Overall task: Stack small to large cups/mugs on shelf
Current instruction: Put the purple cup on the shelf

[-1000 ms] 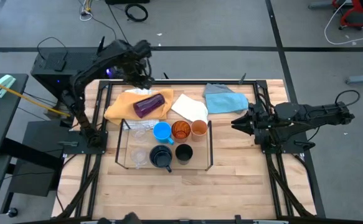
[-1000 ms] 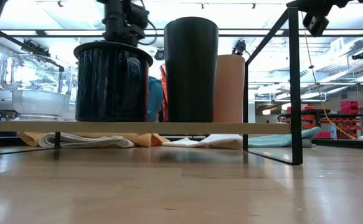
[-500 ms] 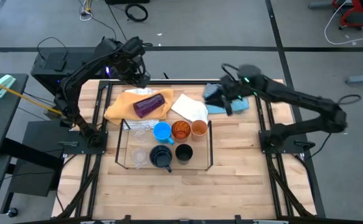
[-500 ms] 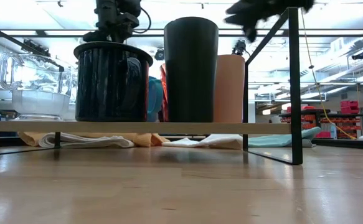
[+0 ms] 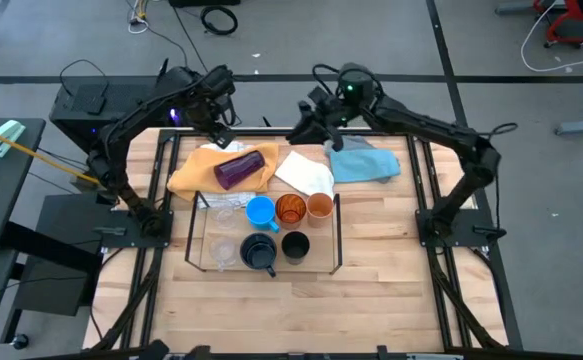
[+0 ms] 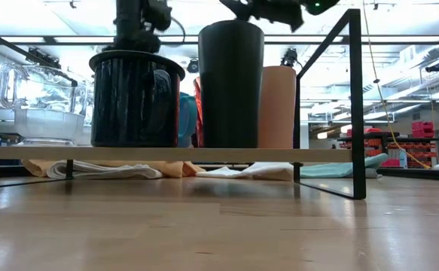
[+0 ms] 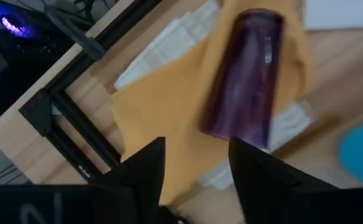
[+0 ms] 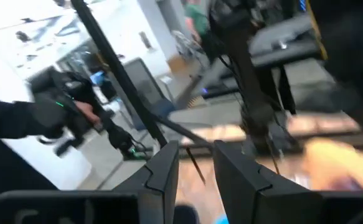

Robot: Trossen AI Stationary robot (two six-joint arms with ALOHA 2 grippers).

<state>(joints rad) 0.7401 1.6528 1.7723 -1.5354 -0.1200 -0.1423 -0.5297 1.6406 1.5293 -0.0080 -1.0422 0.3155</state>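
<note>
A wire shelf (image 5: 337, 232) stands at the middle of the wooden table (image 5: 391, 290), carrying a light-blue mug (image 5: 260, 212), an amber tumbler (image 5: 290, 209) and a small orange cup (image 5: 319, 206) along its far side. On the shelf's near side sit a navy mug (image 5: 259, 252), a black cup (image 5: 295, 245) and clear cups (image 5: 224, 250).

Beyond the shelf's far-left corner, a purple tumbler (image 5: 239, 168) lies on its side on a yellow cloth (image 5: 193, 172). A white cloth (image 5: 305, 173) lies just behind the shelf's far edge, and a blue cloth (image 5: 363, 160) lies past the shelf's far-right corner.

The left claw (image 5: 216, 135) hangs above the far end of the yellow cloth, farther from the shelf than the purple tumbler; its two fingers (image 7: 145, 163) stand apart with nothing between them and the tumbler in sight beyond them.

The right claw (image 5: 301, 128) reaches in high above the table's far edge, beyond the white cloth. Its fingers (image 8: 165, 167) show a narrow gap and hold nothing.
</note>
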